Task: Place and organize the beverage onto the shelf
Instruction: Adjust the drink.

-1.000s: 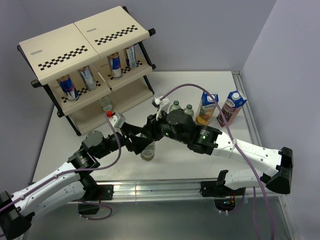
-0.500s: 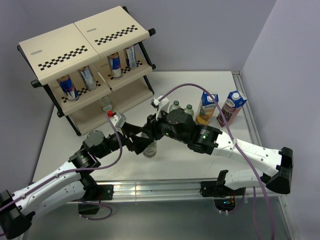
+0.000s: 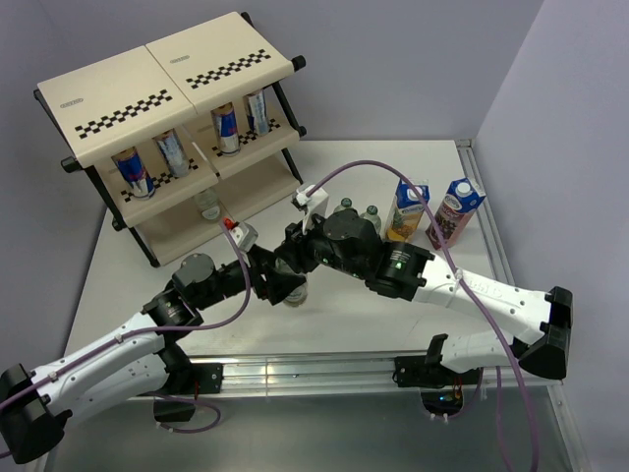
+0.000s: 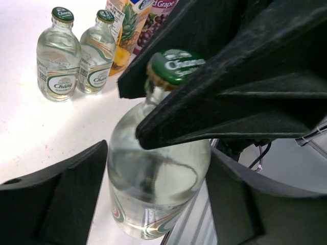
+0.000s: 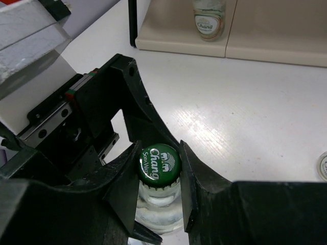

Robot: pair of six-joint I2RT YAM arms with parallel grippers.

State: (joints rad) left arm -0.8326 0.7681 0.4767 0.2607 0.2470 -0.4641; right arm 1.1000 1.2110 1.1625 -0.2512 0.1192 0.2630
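Observation:
A clear bottle (image 4: 158, 189) with a green cap (image 5: 159, 163) is held between both arms over the near part of the table, seen at the bottle (image 3: 294, 292). My right gripper (image 5: 159, 171) is shut on its cap from the side. My left gripper (image 4: 158, 204) is around its body, a finger (image 4: 61, 199) against each side. The shelf (image 3: 167, 74) stands at the back left with several cans (image 3: 226, 128) on its middle tier and one bottle (image 3: 207, 205) on its bottom tier.
Two more bottles (image 3: 344, 208) stand on the table behind the right arm, next to a pineapple carton (image 3: 406, 211) and a grape carton (image 3: 454, 211). The table's metal front rail (image 3: 324, 369) lies below and in front of the held bottle.
The left gripper has moved in around the bottle's body and narrowed onto it. The right gripper has stayed on the cap.

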